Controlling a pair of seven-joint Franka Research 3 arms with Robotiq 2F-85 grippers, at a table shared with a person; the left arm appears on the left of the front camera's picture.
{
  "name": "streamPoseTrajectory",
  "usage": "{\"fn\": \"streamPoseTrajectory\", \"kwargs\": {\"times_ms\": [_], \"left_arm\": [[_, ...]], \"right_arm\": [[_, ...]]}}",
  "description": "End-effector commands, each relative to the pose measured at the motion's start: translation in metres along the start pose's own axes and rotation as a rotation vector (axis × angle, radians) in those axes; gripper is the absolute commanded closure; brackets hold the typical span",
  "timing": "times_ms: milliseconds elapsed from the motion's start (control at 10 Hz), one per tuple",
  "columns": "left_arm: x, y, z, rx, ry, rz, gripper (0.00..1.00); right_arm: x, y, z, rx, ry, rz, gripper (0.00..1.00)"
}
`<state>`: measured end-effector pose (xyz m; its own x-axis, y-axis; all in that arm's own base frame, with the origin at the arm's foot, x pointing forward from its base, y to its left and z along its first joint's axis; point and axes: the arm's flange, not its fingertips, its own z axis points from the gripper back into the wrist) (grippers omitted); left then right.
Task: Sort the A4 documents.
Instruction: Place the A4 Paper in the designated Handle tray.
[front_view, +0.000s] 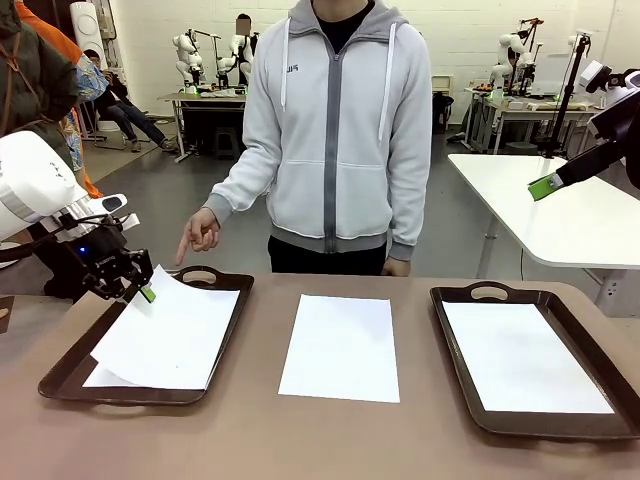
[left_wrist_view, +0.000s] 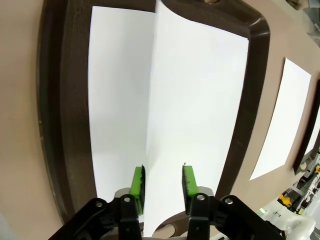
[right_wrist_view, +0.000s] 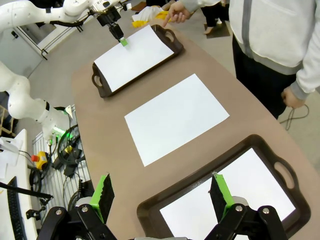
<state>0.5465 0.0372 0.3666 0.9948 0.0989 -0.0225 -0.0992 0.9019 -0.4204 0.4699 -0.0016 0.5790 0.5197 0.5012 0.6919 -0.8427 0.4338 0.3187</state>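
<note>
Front view showing left gripper (front_view: 145, 292) hanging over far left corner of left tray (front_view: 60, 385), jaws standing partly apart, clamping nothing. Left wrist view showing green pads (left_wrist_view: 138, 182) sitting either side of a strip of top sheet (front_view: 170, 335), gap showing between them. Lying skewed in left tray with far left corner curling up: top sheet, covering most of lower sheet (front_view: 100, 378). Lying flat on table (front_view: 260, 430) between trays: middle sheet (front_view: 340, 345). Lying in right tray (front_view: 450, 300): right sheet (front_view: 520, 355). Hanging high at far right: right gripper (front_view: 545, 186), jaws spreading wide, holding nothing. Pointing down toward left tray's far end: person's hand (front_view: 203, 232).
</note>
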Motion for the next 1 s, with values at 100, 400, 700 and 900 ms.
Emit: {"fn": "streamPoseTrajectory", "kwargs": {"times_ms": [100, 400, 700, 900], "left_arm": [[-0.005, 0.007, 0.005, 0.083, -0.018, 0.014, 0.22], [-0.009, 0.010, 0.016, 0.113, -0.043, 0.023, 0.18], [-0.011, 0.014, 0.016, 0.086, -0.033, 0.016, 0.00], [-0.013, 0.013, 0.016, -0.015, 0.028, 0.003, 0.00]], "right_arm": [[0.000, 0.000, -0.001, 0.000, 0.010, 0.005, 0.00], [0.000, 0.000, -0.001, 0.000, 0.010, 0.005, 0.00], [0.000, 0.000, -0.001, 0.000, 0.010, 0.005, 0.00], [0.000, 0.000, -0.001, 0.000, 0.010, 0.005, 0.00]]}}
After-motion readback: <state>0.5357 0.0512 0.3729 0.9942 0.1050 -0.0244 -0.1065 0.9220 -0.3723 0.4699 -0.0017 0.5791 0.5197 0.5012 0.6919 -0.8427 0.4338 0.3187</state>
